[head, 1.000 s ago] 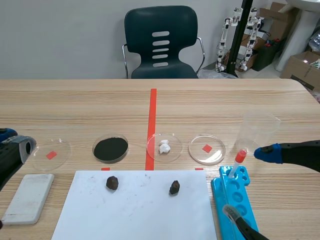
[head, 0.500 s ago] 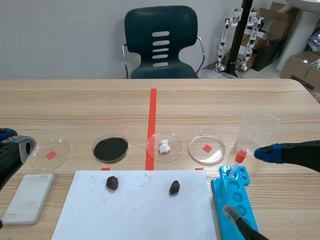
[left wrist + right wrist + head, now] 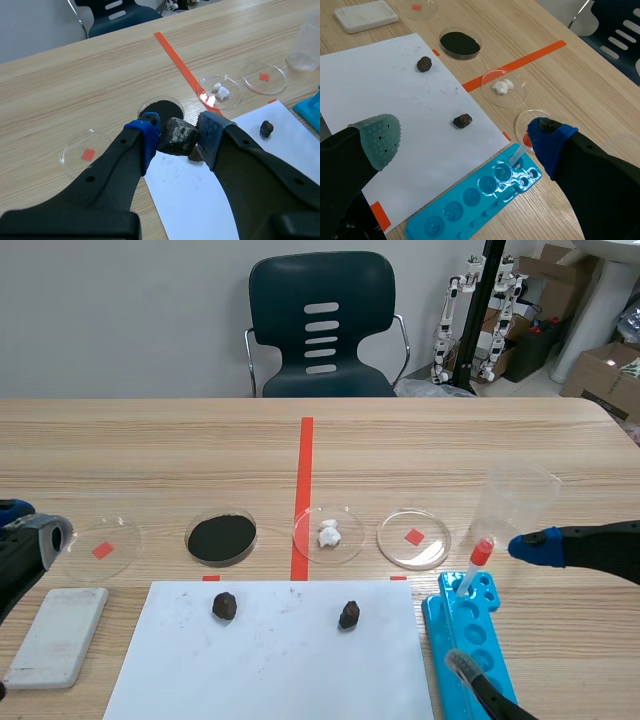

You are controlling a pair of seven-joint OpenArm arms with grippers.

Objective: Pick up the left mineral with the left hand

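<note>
A white sheet (image 3: 270, 655) lies on the desk (image 3: 450, 440), with two dark stones on it: the left stone (image 3: 224, 606) and the right stone (image 3: 348, 615), well apart. Beyond the sheet stand four dishes in a row: a clear dish (image 3: 100, 548), a black-powder dish (image 3: 221, 537), a dish of white bits (image 3: 328, 533) and another clear dish (image 3: 414, 538). A white slab (image 3: 58, 635) lies left of the sheet. A blue well tray (image 3: 478, 650) with a red-capped dropper (image 3: 472, 565) lies to its right, near a clear beaker (image 3: 515, 502).

The left end effector (image 3: 178, 142), near the desk's left edge, is clenched on a grey-brown mineral (image 3: 176, 134), pinched between its two pads high up, left of the sheet. In the left wrist view, the mineral and one finger hide most of the left stone just behind.

The right end effector (image 3: 465, 142) is released, its fingers spread wide above the tray and sheet.

Nothing on the desk has shifted since a second ago, and the left arm sits almost where it was.
</note>
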